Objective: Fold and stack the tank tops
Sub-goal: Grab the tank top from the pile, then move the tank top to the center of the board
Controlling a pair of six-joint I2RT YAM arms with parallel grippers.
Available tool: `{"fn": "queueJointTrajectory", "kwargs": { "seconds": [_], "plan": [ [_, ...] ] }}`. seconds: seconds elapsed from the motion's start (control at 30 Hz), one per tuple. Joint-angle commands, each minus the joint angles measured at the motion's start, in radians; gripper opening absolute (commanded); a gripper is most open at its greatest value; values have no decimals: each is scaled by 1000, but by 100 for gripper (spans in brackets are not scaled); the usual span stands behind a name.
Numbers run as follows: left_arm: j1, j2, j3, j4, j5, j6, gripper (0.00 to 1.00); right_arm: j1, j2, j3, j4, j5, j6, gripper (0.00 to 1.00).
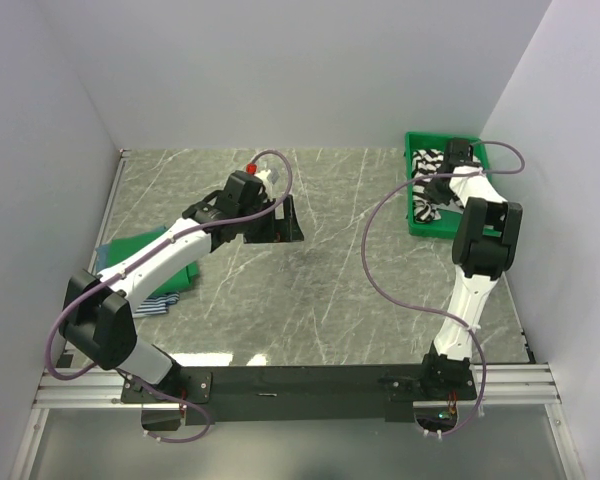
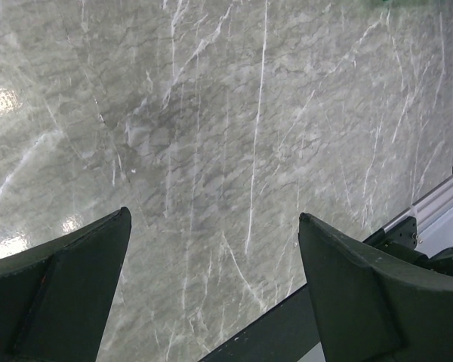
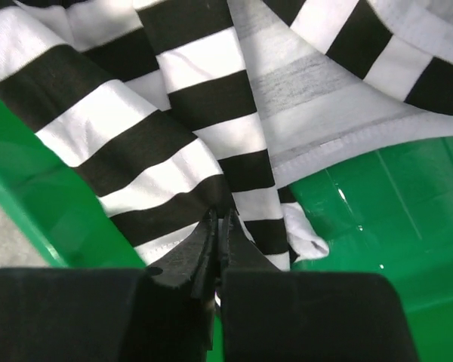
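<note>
Reaching into the green bin (image 3: 377,204), your right gripper (image 3: 220,226) has its jaws clamped on the black-and-white striped tank top (image 3: 189,113) lying there. Your left gripper (image 2: 211,279) hangs jaws apart over the marble table (image 2: 234,113), the green tank top (image 1: 140,248) beside its arm.

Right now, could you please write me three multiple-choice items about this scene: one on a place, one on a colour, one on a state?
1. Where is the black-and-white striped tank top? A in the green bin; B on a chair; C on a shelf.
2. What colour is the uppermost tank top at the left of the table? A red; B green; C yellow.
3. How are the left fingers? A shut on cloth; B open, empty; C shut, empty.
Answers: 1 A, bin walls surround it and the right fingers are shut on it. 2 B, its cloth is plainly green. 3 B, bare table shows between them.
</note>
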Motion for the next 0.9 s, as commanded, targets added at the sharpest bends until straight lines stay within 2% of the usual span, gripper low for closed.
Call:
{"fn": "queueJointTrajectory", "kwargs": {
  "seconds": [0.0, 0.23, 0.37, 0.47, 0.57, 0.63, 0.73, 0.77, 0.83, 0.87],
  "plan": [
    [3, -28, 12, 31, -13, 13, 97, 1, -138, 97, -31, 43, -10, 0],
    [82, -80, 27, 33, -31, -30, 90, 45, -393, 198, -34, -3, -39, 0],
    [153, -110, 27, 33, -25, -38, 87, 142, -491, 348, -54, 19, -78, 0],
    [210, -137, 24, 30, -21, -44, 86, 301, -561, 427, -46, 67, -119, 0],
    [245, -157, 12, 30, -24, -45, 86, 390, -588, 448, -42, 74, -137, 0],
    [259, -176, 1, 26, -25, -50, 86, 479, -623, 418, -28, 95, -147, 0],
    [279, -195, -20, 28, -31, -55, 87, 582, -703, 231, 59, 118, -132, 0],
    [288, -206, -28, 30, -31, -62, 87, 605, -722, 111, 84, 120, -125, 0],
    [297, -215, -51, 40, -24, -70, 87, 636, -761, -7, 128, 132, -84, 0],
    [303, -222, -61, 45, -22, -76, 87, 662, -770, -132, 151, 96, -69, 0]
  ]
}}
